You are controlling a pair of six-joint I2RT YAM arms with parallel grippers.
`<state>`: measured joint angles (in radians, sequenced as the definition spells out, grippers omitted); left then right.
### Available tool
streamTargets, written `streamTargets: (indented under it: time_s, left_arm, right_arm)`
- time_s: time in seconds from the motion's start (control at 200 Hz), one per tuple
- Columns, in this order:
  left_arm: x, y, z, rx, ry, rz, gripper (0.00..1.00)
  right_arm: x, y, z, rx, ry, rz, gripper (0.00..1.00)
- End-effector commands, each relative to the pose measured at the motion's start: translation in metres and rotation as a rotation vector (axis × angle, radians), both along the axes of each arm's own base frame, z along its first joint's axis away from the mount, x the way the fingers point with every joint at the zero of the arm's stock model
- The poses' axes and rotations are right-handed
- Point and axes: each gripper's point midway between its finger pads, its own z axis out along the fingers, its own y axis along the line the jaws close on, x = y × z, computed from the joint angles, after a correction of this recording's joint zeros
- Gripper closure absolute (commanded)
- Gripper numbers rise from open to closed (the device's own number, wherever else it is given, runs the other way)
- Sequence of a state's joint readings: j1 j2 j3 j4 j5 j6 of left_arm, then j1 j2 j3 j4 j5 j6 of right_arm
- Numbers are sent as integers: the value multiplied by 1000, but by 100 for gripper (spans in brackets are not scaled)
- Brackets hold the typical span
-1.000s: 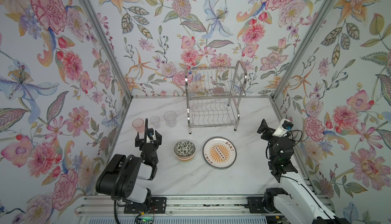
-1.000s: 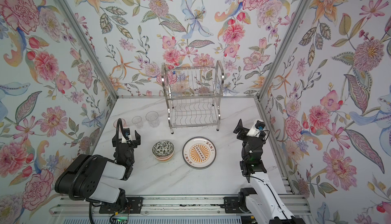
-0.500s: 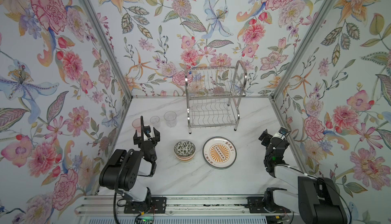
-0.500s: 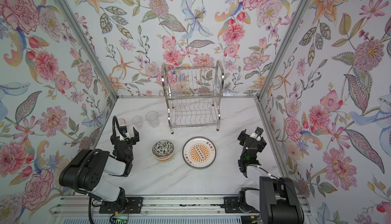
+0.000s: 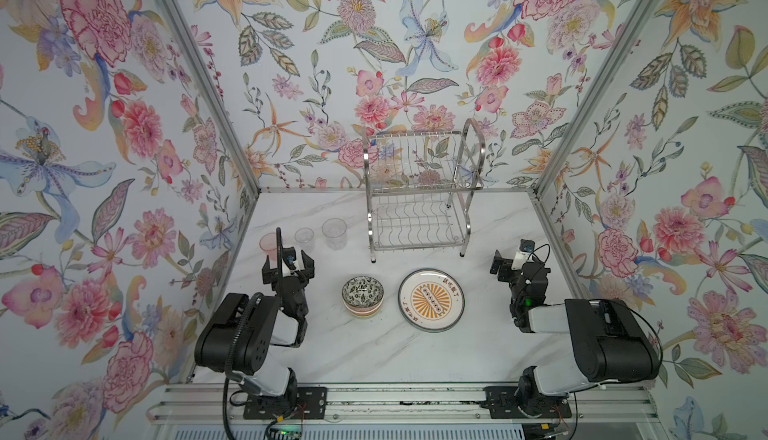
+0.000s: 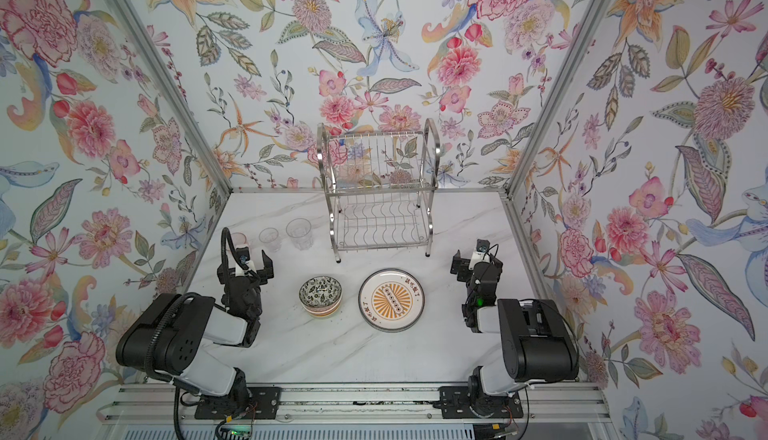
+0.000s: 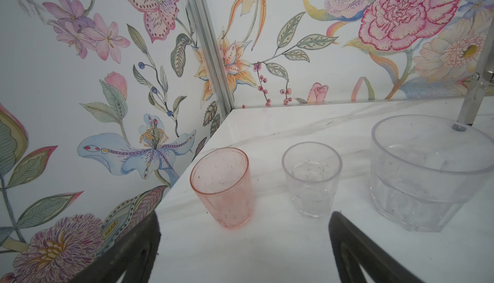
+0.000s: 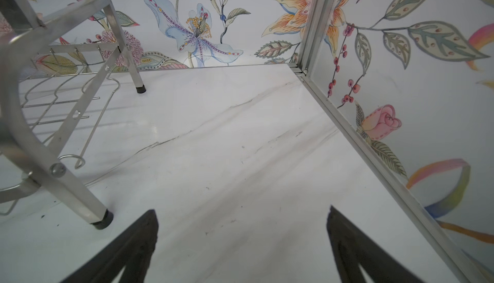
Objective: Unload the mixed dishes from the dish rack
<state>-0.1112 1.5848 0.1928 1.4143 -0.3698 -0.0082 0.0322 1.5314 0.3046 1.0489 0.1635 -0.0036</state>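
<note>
The steel dish rack (image 5: 419,192) (image 6: 380,192) stands at the back centre, and I see no dishes on either shelf. In front of it lie a sunburst plate (image 5: 431,299) (image 6: 391,299) and a patterned bowl (image 5: 363,295) (image 6: 320,295) nested on another bowl. A pink cup (image 7: 223,188), a small clear cup (image 7: 311,180) and a larger clear cup (image 7: 427,172) stand in a row at the left. My left gripper (image 5: 286,265) (image 7: 243,214) is open just short of the cups, holding nothing. My right gripper (image 5: 505,263) (image 8: 242,209) is open over bare table beside the rack's front right leg (image 8: 99,214).
Flowered walls close in the marble table (image 5: 374,354) on three sides, with metal corner posts (image 8: 312,22). Both arms sit folded near the mounting rail (image 5: 395,400) along the front edge.
My right arm has folded down and back toward its base, while the left one has hardly moved. Both grippers stay open, the right one now lower. The dishes and rack have not moved.
</note>
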Motion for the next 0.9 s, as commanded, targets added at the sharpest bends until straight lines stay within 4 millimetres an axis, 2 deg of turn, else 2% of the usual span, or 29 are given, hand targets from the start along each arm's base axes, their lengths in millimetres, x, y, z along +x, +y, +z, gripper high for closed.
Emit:
streamTargets:
  time_s: [0.0,0.09,0.165,0.891]
  left_arm:
    - [2,1,8,-19,-37,-2,1]
    - [2,1,8,-19,-37,-2,1]
    - [2,0,8,-17,-37,-6,1]
    - [2,0,8,-15,-35,-8,1]
  right_arm:
    - [0,9,3,-21,-26,43,1]
    - [-1,6,4,-27,-35,18,1]
    - [-7,-11,7,-24,-58,-105,1]
    - [-7,-10,7,-39,-58,-110,1]
